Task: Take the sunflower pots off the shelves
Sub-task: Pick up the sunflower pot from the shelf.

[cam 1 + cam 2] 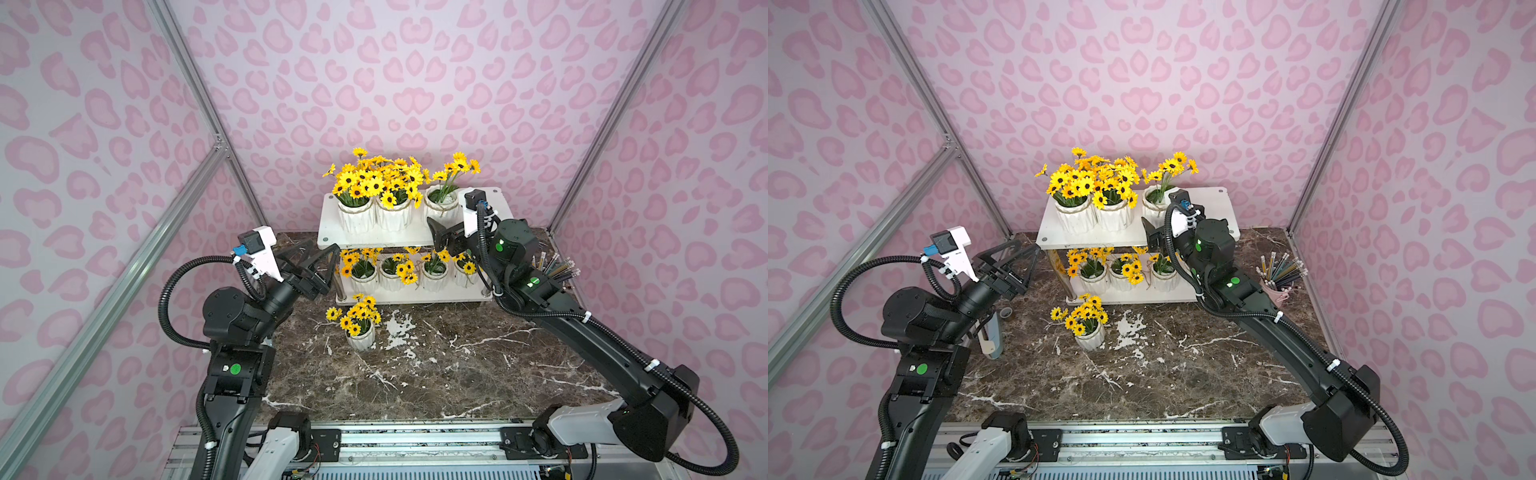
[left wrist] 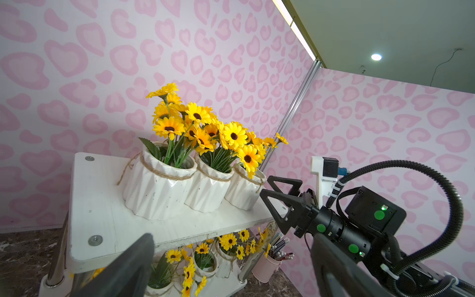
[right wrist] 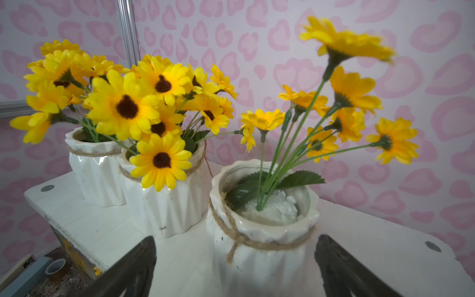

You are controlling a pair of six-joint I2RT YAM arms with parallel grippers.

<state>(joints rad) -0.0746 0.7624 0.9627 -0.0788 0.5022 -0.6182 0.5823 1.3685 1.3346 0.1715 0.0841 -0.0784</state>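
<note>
Shelves (image 1: 328, 235) sit at the 12 o'clock end of the dark marble table (image 1: 457, 374), backed against the pink-patterned wall (image 1: 415, 83). Top tier holds 3 white ribbed pots in a row. Left top pot (image 1: 355, 218) and middle top pot (image 1: 392, 218) touch ea. other on the 9 o'clock half, blooms merged into one thick yellow mass. Right top pot (image 1: 441, 203) stands just apart toward 3 o'clock, w/ sparser stems leaning to 1 o'clock. Bottom tier holds 4 lower pots (image 1: 390, 282) side by side, upright. One loose pot (image 1: 360, 338) stands upright on the table, off the rack, just at 6 o'clock of the shelves' 9 o'clock end. Right gripper (image 1: 436, 236) is at 6 o'clock of the right top pot, level w/ the top tier. In the right wrist view its fingers (image 3: 133, 267) stand spread wide w/ that pot btwn them: clear gap on one side, other side too close to tell if it touches, not clamped. Left gripper (image 1: 330, 262) hangs above the table at 9 o'clock of the shelves, tips just beside the top tier's 7 o'clock corner, jaws spread wide, gripping nothing. Pink bucket (image 1: 1278, 293) of pencils stands on the table at 3 o'clock of the shelves, partly behind the right arm (image 1: 602, 345).
</note>
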